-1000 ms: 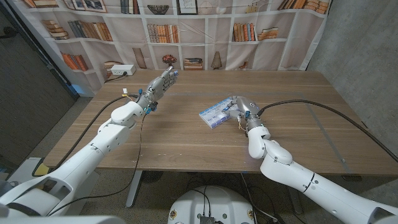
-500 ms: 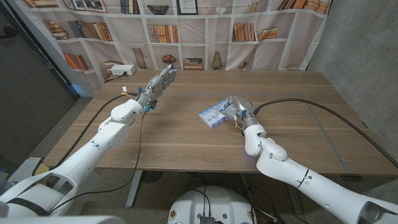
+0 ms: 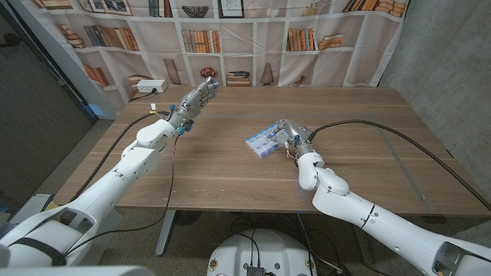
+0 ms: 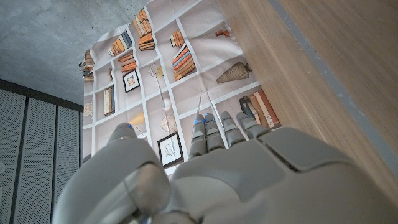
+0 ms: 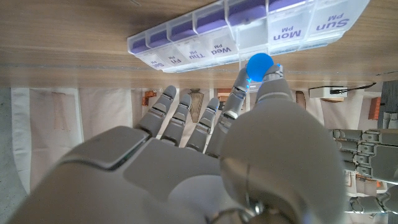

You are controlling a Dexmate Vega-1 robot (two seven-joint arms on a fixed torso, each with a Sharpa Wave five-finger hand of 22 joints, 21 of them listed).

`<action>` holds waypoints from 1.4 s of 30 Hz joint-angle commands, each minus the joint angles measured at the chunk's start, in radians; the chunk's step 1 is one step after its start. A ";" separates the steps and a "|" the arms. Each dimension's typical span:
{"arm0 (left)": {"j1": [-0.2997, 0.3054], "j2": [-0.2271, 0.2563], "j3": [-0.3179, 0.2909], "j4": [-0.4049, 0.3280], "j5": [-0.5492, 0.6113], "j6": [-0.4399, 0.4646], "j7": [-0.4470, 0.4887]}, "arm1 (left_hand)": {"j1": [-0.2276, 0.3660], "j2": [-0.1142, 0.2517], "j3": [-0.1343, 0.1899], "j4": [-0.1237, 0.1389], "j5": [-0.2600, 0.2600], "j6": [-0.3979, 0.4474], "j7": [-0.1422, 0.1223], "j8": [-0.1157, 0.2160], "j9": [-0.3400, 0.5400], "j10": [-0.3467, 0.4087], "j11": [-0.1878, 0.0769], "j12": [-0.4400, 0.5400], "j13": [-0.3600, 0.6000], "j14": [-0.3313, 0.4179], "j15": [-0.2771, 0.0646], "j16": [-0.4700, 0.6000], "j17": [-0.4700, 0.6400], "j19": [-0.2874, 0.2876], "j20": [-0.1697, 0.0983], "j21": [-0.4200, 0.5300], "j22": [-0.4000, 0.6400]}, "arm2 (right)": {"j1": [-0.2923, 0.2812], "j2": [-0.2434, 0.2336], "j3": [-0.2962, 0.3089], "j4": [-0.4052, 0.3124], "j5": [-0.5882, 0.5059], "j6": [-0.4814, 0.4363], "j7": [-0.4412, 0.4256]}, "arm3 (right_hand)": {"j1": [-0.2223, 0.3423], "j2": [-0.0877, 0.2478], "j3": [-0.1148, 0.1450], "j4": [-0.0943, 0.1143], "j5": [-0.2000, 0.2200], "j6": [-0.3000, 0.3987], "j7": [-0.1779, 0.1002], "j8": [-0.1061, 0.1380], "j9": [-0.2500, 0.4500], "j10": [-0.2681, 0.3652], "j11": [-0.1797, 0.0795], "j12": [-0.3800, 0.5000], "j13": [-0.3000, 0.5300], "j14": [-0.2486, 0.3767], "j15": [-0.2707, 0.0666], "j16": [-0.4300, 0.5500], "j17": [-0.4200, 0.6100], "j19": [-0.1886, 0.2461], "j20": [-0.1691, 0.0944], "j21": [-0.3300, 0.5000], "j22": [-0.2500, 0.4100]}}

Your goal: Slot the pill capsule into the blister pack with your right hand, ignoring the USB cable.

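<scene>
The right hand [image 5: 249, 149] pinches a blue capsule [image 5: 259, 65] at the weekly pill organiser [image 3: 265, 139], mid-table; the wrist view shows its day labels. The left hand [image 3: 195, 100] hovers far left, fingers extended, empty.

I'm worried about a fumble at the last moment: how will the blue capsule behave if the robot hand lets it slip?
The blue capsule looks small, smooth and rounded, so it is probably slippery and would likely roll on the wooden table. Pinched by the right robot hand beside the pill organizer, it is probably very light and might bounce off a lid.
</scene>
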 commanded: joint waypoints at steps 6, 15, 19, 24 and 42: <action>-0.014 -0.005 0.006 0.020 0.000 -0.003 -0.017 | 0.003 -0.001 -0.007 0.004 -0.001 0.010 0.003 -0.001 0.005 0.007 0.001 0.000 0.006 0.004 -0.006 0.003 0.006 -0.005 -0.003 0.001 0.002 | 0.010 0.001 -0.029 0.035 -0.055 -0.028 -0.023 | 0.000 0.011 -0.002 0.003 0.007 0.041 -0.048 0.007 0.005 0.001 0.003 0.002 0.006 0.013 -0.077 0.008 0.005 0.001 0.007 0.004 0.005; -0.014 -0.010 0.006 0.024 0.000 -0.005 -0.014 | 0.004 0.000 -0.008 0.004 -0.001 0.010 0.002 -0.001 0.005 0.009 0.002 0.000 0.006 0.004 -0.008 0.003 0.006 -0.007 -0.003 0.001 0.002 | 0.015 0.012 -0.052 0.046 -0.082 -0.028 -0.026 | -0.001 0.013 -0.003 0.004 0.007 0.038 -0.048 0.008 0.007 0.005 0.003 0.004 0.007 0.026 -0.078 0.013 0.006 0.003 0.009 0.005 0.006; -0.012 -0.008 0.007 0.018 0.000 -0.001 -0.014 | 0.004 0.001 -0.009 0.004 -0.001 0.012 0.002 0.000 0.005 0.008 0.002 0.000 0.006 0.004 -0.008 0.003 0.006 -0.009 -0.003 0.001 0.002 | 0.023 0.010 -0.053 0.051 -0.076 -0.024 -0.003 | -0.002 0.011 -0.004 0.004 0.007 0.037 -0.048 0.007 0.006 0.009 0.003 0.006 0.007 0.029 -0.080 0.013 0.006 0.007 0.009 0.007 0.006; -0.011 -0.005 0.008 0.012 0.002 0.003 -0.013 | 0.005 0.001 -0.010 0.004 -0.001 0.013 0.002 0.000 0.005 0.010 0.002 0.001 0.006 0.005 -0.007 0.003 0.006 -0.010 -0.002 0.000 0.002 | 0.027 0.012 -0.054 0.057 -0.079 -0.020 0.000 | -0.002 0.011 -0.005 0.004 0.007 0.037 -0.048 0.008 0.007 0.011 0.003 0.007 0.007 0.030 -0.082 0.013 0.007 0.009 0.006 0.008 0.005; -0.018 -0.011 0.011 0.028 -0.001 0.007 -0.018 | 0.006 0.003 -0.012 0.004 -0.001 0.012 0.000 -0.001 0.005 0.009 0.001 0.000 0.006 0.004 -0.008 0.003 0.006 -0.015 0.005 0.000 0.002 | 0.040 0.013 -0.055 0.084 -0.070 -0.014 0.023 | 0.001 0.016 -0.003 0.003 0.007 0.024 -0.049 0.003 0.005 0.009 0.002 0.007 0.008 0.031 -0.088 0.012 0.009 0.009 0.011 0.008 0.005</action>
